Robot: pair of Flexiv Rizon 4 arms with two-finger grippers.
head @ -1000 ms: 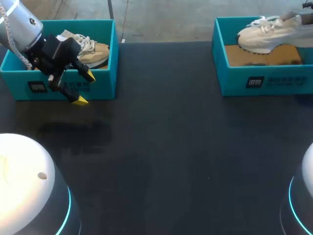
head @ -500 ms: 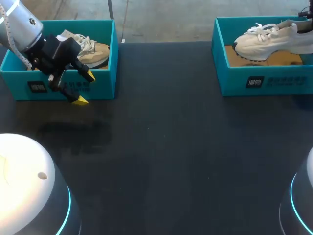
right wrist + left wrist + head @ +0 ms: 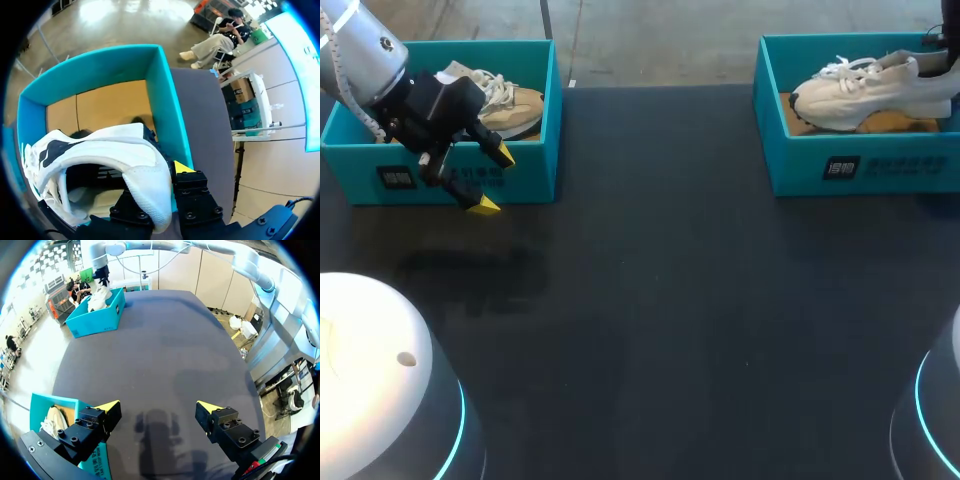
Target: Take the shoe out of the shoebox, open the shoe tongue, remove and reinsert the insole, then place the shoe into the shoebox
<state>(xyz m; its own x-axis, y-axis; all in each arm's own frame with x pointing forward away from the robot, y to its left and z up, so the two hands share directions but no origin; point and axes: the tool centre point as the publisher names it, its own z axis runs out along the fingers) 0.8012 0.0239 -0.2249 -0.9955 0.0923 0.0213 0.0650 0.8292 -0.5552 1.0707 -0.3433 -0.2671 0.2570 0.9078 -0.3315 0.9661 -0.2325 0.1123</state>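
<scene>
Over right shoebox | right claw grips white shoe by heel

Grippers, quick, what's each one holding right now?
Left gripper: open, holding nothing.
Right gripper: closed on the white shoe at its heel.

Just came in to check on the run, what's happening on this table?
The right claw grips a white shoe by its heel, holding it tilted over the right shoebox, toe low. The left claw hangs open in front of the left shoebox, touching nothing; a beige shoe lies inside that box.
</scene>
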